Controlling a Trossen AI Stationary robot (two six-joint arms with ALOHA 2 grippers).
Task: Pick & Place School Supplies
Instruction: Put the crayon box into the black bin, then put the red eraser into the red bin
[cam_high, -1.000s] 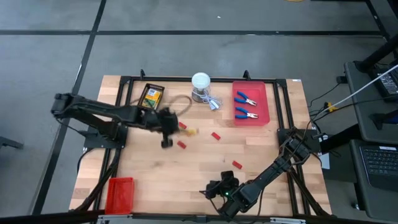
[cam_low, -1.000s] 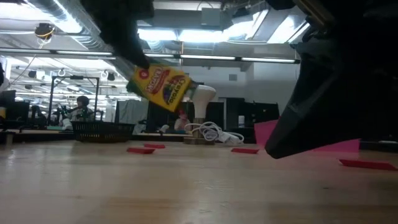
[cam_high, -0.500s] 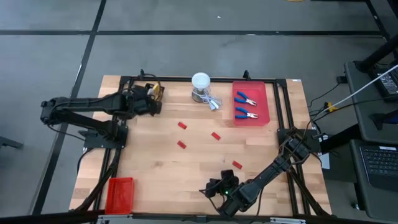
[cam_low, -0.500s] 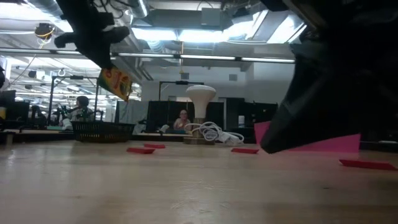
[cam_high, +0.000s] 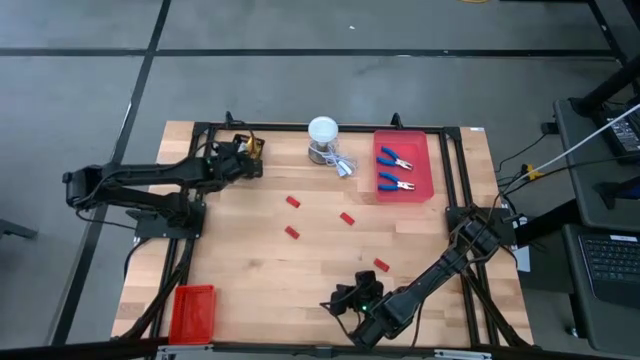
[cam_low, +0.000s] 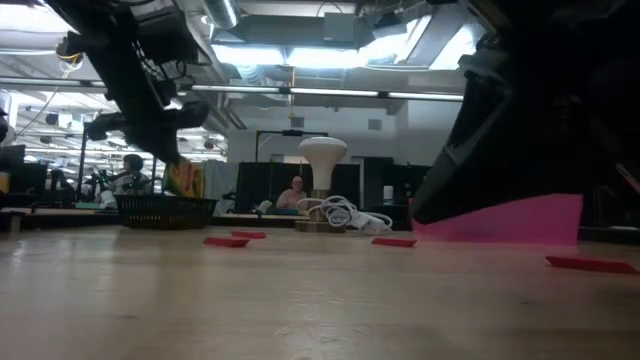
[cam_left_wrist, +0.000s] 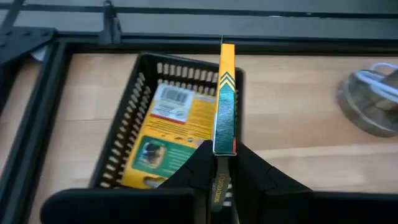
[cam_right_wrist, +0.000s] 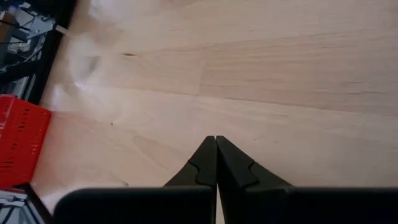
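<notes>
My left gripper (cam_high: 238, 162) is at the table's far left, shut on a yellow-and-green crayon box (cam_left_wrist: 225, 99) and holding it over a black slotted tray (cam_left_wrist: 127, 124). Another crayon box (cam_left_wrist: 168, 127) lies flat inside that tray. In the low view the held box (cam_low: 186, 180) hangs just above the tray (cam_low: 165, 210). Several small red blocks (cam_high: 293, 201) (cam_high: 347, 218) lie on the wood mid-table. Two blue-handled pliers (cam_high: 397, 158) (cam_high: 397, 182) lie in a red tray (cam_high: 418, 150) at the far right. My right gripper (cam_right_wrist: 216, 142) rests shut near the front edge, holding nothing. My left gripper pinches the crayon box between its two fingers at the end nearest the wrist (cam_left_wrist: 222, 148), one finger on each broad face. The fingers slant down toward the table's far edge and lie along the box. The box stands on edge, reaching out past the fingertips, clear of the tray.
A white round-topped container (cam_high: 323, 135) with a coiled cable stands at the far middle. A red slotted tray (cam_high: 192, 310) sits at the front left corner, also seen in the right wrist view (cam_right_wrist: 18, 143). A black frame (cam_high: 300, 128) runs along the table's far edge.
My left gripper has carried the crayon box from mid-table toward the far left corner and down over the black tray. It has rolled about its own axis on the way, so the box now stands on edge instead of showing its face.
</notes>
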